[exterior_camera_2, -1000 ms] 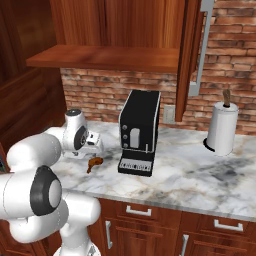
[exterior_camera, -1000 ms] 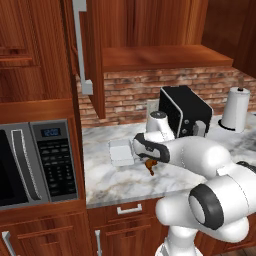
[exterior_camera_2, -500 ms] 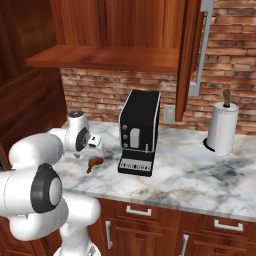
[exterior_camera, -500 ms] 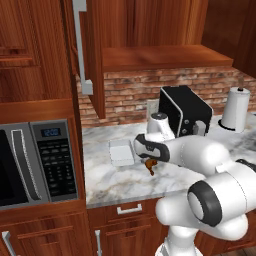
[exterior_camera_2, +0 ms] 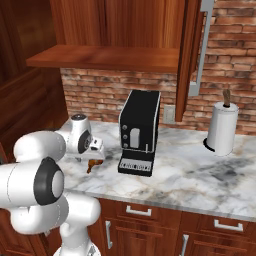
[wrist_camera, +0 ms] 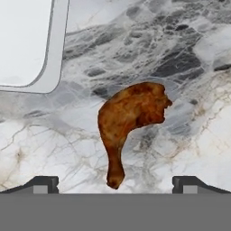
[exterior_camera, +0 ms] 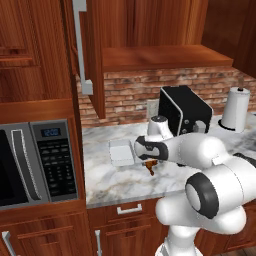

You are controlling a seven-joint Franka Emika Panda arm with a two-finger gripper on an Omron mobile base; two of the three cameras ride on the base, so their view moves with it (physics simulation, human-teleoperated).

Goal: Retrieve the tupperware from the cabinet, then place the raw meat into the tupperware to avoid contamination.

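The white tupperware (exterior_camera: 121,151) sits empty on the marble counter, out of the cabinet (exterior_camera: 93,60), whose door stands open above it. The raw meat (exterior_camera: 150,167), a small brown drumstick, lies on the counter just right of the container. My gripper (exterior_camera: 149,161) hangs directly over the meat, open, with nothing between its fingers. In the hand view the raw meat (wrist_camera: 131,117) lies centred between the two fingertips of the gripper (wrist_camera: 115,185), and a corner of the tupperware (wrist_camera: 22,40) shows at the upper left. From the right, the raw meat (exterior_camera_2: 92,165) shows under the gripper (exterior_camera_2: 93,158).
A black coffee machine (exterior_camera: 183,110) stands just behind the arm, and a paper towel roll (exterior_camera: 235,108) stands at the far right. A microwave (exterior_camera: 35,162) is built in at the left. The open cabinet door (exterior_camera_2: 192,55) hangs over the counter.
The hand has sunk slightly toward the meat. The meat and the container have not moved.
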